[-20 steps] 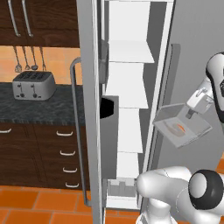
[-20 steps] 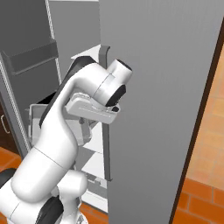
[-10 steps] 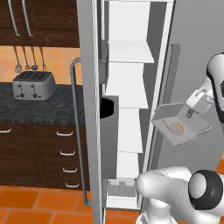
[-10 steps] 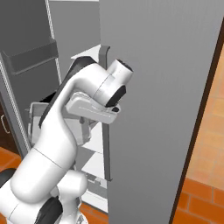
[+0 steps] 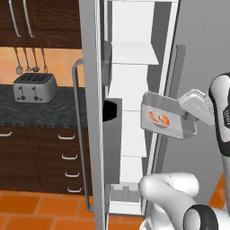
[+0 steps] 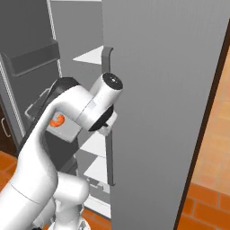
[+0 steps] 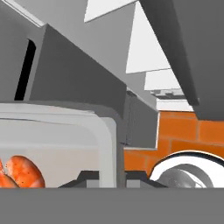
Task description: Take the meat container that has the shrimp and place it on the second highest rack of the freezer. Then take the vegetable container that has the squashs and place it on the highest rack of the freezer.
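From the left base view, my fingers (image 5: 183,117) are clamped on the rim of the container (image 5: 162,120), which hangs tilted in front of the open freezer (image 5: 134,90), its shrimp (image 5: 158,118) showing through the wall. White shelves (image 5: 134,53) stack up behind it. The freezer door (image 5: 93,108) stands open on the left with a dark bin (image 5: 112,139) on its inner side, close beside the container. Further left, a toaster (image 5: 35,87) sits on the dark surface (image 5: 40,112) above drawers (image 5: 54,157).

From the right base view, my own arm covers most of the container (image 6: 60,126); a big grey panel (image 6: 161,108) rises close on the right, shelves (image 6: 92,56) behind.

In the hand view, the container's rim (image 7: 107,144) lies between my fingertips (image 7: 83,177), shrimp (image 7: 22,171) at lower left. The door bin (image 7: 83,83) looms right ahead, orange floor (image 7: 183,131) beyond.
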